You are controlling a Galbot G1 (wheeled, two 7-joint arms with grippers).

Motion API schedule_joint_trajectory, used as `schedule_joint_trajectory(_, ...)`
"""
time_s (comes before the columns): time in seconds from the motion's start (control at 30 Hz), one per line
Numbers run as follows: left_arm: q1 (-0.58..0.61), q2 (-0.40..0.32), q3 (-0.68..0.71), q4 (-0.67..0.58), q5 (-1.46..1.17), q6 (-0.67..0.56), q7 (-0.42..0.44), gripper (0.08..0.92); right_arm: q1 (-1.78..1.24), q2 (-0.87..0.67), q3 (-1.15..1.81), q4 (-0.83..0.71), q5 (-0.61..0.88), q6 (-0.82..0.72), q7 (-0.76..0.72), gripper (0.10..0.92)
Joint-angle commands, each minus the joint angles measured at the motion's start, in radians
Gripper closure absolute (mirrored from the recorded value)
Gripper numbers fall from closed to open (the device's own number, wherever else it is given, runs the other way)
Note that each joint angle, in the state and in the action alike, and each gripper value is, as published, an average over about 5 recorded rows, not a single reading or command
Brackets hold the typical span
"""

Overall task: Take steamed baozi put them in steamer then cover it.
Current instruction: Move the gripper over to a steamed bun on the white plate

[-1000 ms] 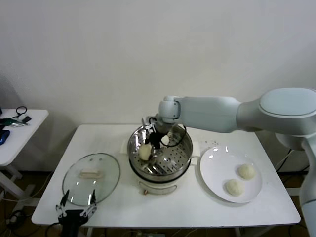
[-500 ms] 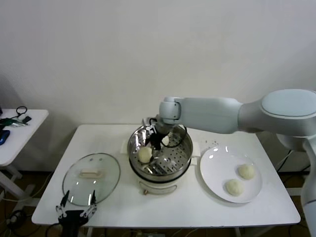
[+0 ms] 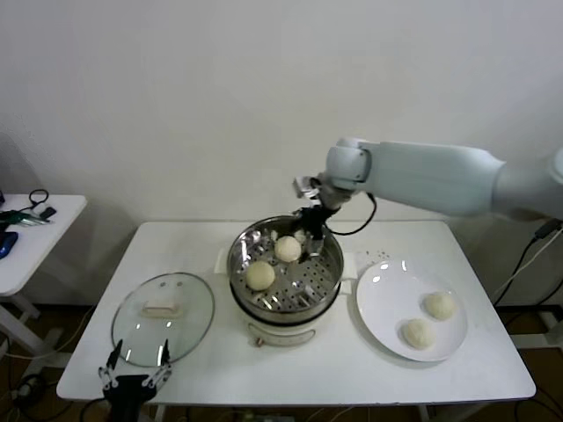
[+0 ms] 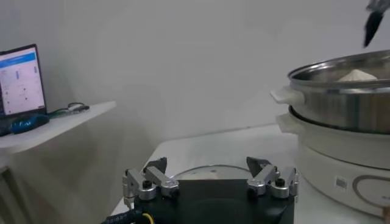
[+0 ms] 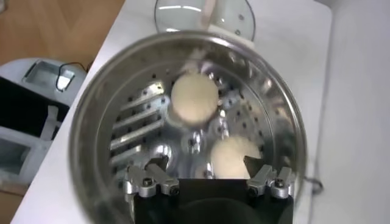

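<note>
Two cream baozi lie in the shiny steamer: one toward the front left, one near the back. In the right wrist view they show as a farther bun and a nearer bun on the perforated floor. My right gripper hangs open just above the steamer's back rim, empty; seen from its wrist, my right gripper has nothing between its fingers. Two more baozi rest on the white plate. The glass cover lies flat at the table's left. My left gripper waits open at the front edge.
The steamer sits on a white pot base at the table's middle. A small side table with cables stands to the left. In the left wrist view the steamer rises close beside the lid's rim.
My right gripper opened, left a second baozi in the steamer, then rose and drew back to the right over the rear rim. The left arm stayed put.
</note>
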Motion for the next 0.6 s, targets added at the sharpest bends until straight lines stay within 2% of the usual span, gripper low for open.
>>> schedule_joint_trajectory(0.03, -0.003, -0.002, 0.000, 0.003, 0.002, 0.003, -0.001, 0.177, 0.037, -0.305, 0.017, 0.135, -0.143, 0.031, -0.076, 0.203)
schedule_joint_trajectory(0.33, -0.009, -0.005, -0.006, 0.005, 0.008, 0.007, 0.001, 0.177, -0.131, -0.497, 0.054, 0.166, -0.358, 0.062, -0.082, 0.203)
schedule_joint_trajectory(0.6, -0.009, -0.013, -0.010, 0.012, 0.019, 0.009, -0.001, 0.177, -0.314, -0.544, 0.113, 0.133, -0.478, 0.082, -0.089, 0.203)
